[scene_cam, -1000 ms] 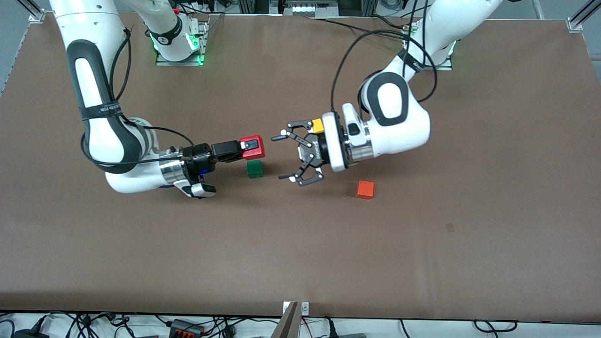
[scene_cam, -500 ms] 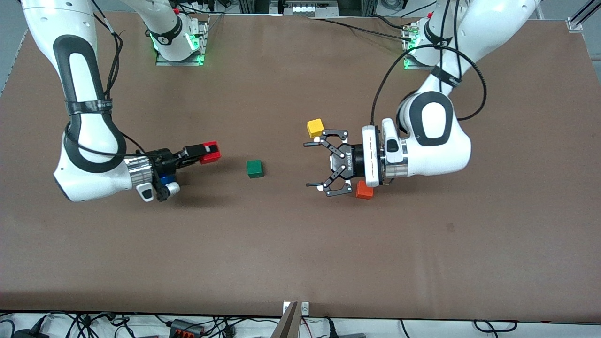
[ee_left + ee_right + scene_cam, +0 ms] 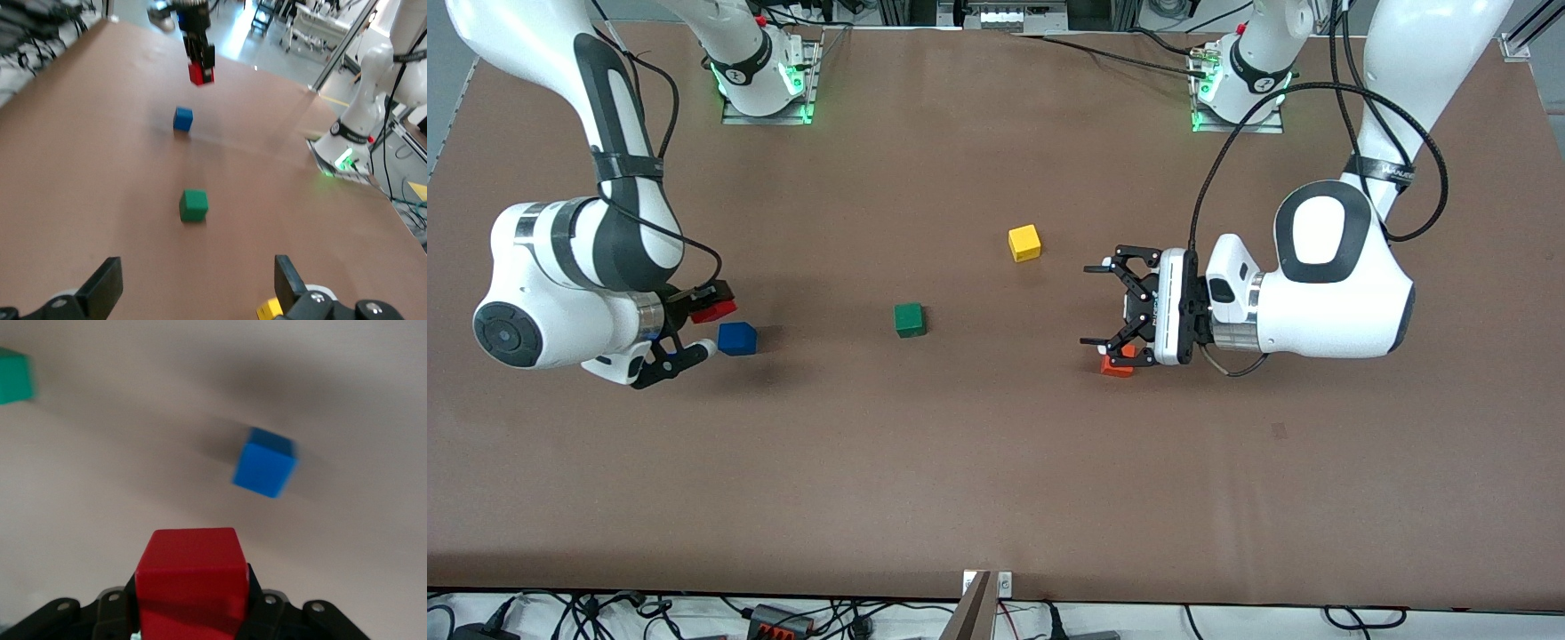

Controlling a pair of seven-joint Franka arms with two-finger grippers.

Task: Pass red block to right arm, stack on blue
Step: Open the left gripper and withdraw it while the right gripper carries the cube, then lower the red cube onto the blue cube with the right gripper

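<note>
The red block [image 3: 713, 310] [image 3: 190, 583] [image 3: 199, 71] hangs in the air, with my right gripper [image 3: 710, 302] shut on it, at the right arm's end of the table. It hovers close beside the blue cube [image 3: 737, 339] [image 3: 265, 463] [image 3: 183, 119], which rests alone on the brown table [image 3: 996, 462]. My left gripper [image 3: 1100, 304] [image 3: 195, 287] stands open with nothing between its fingers, held high over the table right next to the orange cube [image 3: 1117, 364], toward the left arm's end.
A green cube [image 3: 909, 319] [image 3: 193, 205] lies near the table's middle. A yellow cube [image 3: 1024, 242] [image 3: 269, 309] sits farther from the front camera than the green one. The orange cube is partly hidden under the left gripper.
The right gripper has carried the red block away from the table's middle to beside the blue cube. The left arm has drawn back toward its own end, its gripper still open.
</note>
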